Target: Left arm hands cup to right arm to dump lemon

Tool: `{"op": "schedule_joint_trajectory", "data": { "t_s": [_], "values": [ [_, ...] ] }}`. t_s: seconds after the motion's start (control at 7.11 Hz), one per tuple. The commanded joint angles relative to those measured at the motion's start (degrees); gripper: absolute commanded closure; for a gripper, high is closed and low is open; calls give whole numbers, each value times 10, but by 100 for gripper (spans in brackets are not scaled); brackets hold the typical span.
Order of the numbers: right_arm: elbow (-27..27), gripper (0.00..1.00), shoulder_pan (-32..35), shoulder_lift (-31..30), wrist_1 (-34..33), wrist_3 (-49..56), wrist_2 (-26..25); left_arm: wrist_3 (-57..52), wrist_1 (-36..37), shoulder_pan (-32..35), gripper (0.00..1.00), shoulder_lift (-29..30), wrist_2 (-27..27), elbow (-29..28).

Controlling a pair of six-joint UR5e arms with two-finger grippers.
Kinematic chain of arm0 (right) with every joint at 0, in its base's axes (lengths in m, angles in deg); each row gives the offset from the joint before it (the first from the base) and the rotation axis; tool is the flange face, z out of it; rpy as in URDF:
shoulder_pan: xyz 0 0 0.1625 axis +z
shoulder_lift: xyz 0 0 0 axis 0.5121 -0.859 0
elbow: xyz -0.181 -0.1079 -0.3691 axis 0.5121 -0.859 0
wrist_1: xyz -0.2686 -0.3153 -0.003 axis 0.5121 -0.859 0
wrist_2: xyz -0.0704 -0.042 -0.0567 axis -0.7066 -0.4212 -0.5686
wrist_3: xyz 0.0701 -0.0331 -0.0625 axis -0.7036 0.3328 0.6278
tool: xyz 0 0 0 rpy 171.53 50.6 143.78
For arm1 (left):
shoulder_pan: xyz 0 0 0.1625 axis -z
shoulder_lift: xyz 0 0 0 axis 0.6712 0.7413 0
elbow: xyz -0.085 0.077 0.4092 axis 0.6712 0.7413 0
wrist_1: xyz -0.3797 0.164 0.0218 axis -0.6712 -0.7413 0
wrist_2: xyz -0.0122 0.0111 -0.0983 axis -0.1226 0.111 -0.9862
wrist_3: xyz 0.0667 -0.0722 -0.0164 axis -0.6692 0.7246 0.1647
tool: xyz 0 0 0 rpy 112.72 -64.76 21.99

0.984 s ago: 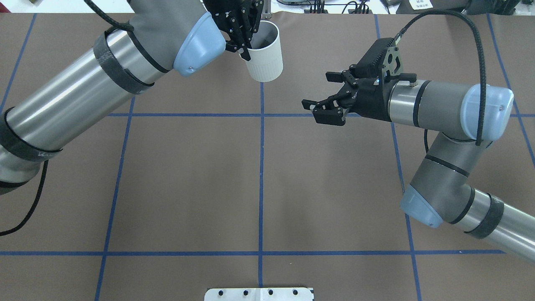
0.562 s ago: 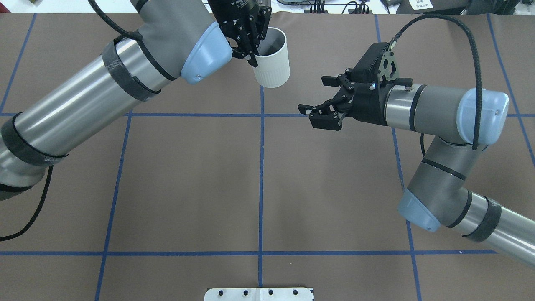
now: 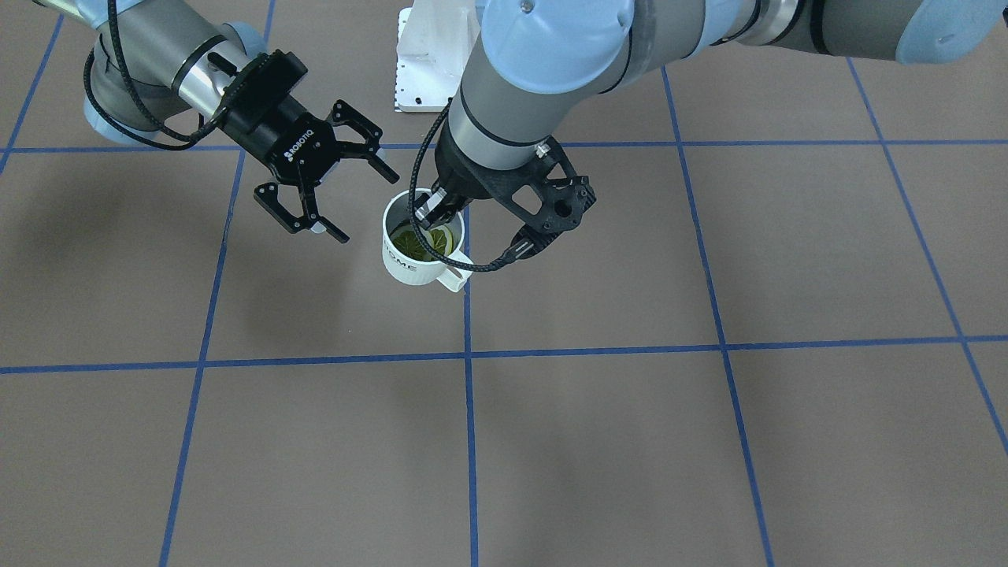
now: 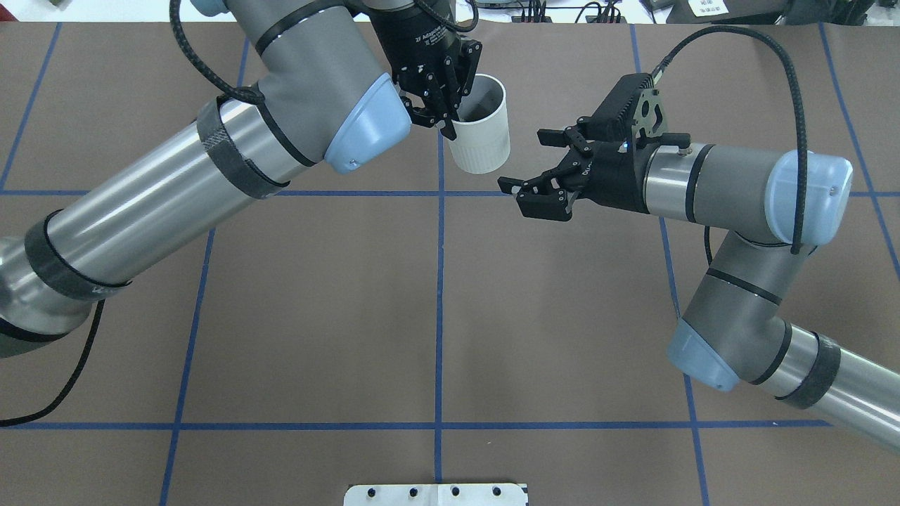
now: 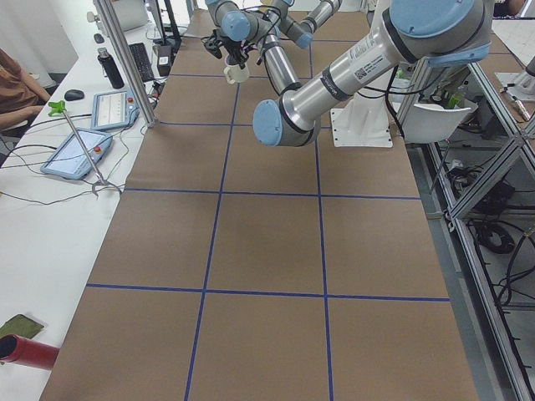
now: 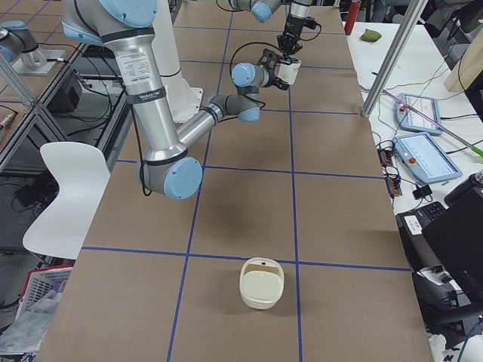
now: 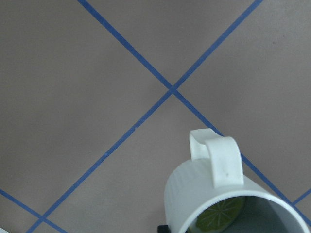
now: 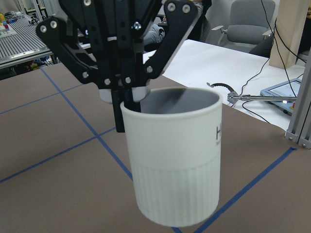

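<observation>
White cup (image 4: 481,144): roughly upright, lifted clear of the tabletop (image 4: 316,316), hung from the left hand just beside the middle blue tape line (image 4: 439,281); handle on the side away from the robot.
Lemon (image 3: 421,242): yellow-green slices inside the cup, low against its wall.
Left hand (image 4: 450,121): clamped on the cup's rim, one finger inside and one outside, on the side nearest the left arm (image 4: 162,183).
Right hand (image 4: 524,160): spread wide and empty, level with the cup's wall, near it but apart, at the end of the right arm (image 4: 731,186).
Step, by judgement: approach to the hand-over; transfer and dumping not yet done.
Risk of twisting: rim-only pinch, hence likely rotation of the cup under any sideways push from the waiting right hand, with slices spilled early.
Risk of collision: little room around the rim, so possible contact between the two hands on a high approach.
Risk of dropping: release by the left hand before a firm squeeze across the smooth, ribbed wall, with a fall onto the tabletop.
Risk of poor seating: off-centre closing on the round wall, and slipping during the later tilt.
</observation>
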Motion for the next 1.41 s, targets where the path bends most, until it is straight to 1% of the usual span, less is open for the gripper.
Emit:
{"op": "schedule_joint_trajectory", "data": {
  "t_s": [0.0, 0.42, 0.7, 0.98, 1.27],
  "values": [
    [-1, 1, -1, 0, 0, 1, -8, 5, -2, -5, 100, 0, -21, 2],
    [-3, 1, -1, -2, 0, 0, -8, 21, -3, -10, 100, 11, -23, 0],
    [-3, 1, -6, 0, 0, 0, -9, 24, -13, -11, 100, 12, -23, -1],
    [-2, 1, -7, 0, 0, -1, -9, 46, -38, -12, 100, 11, -23, -3],
    [-3, 2, -8, 1, 0, -1, -9, 46, -38, -17, 100, 11, -23, -3]
  ]
}}
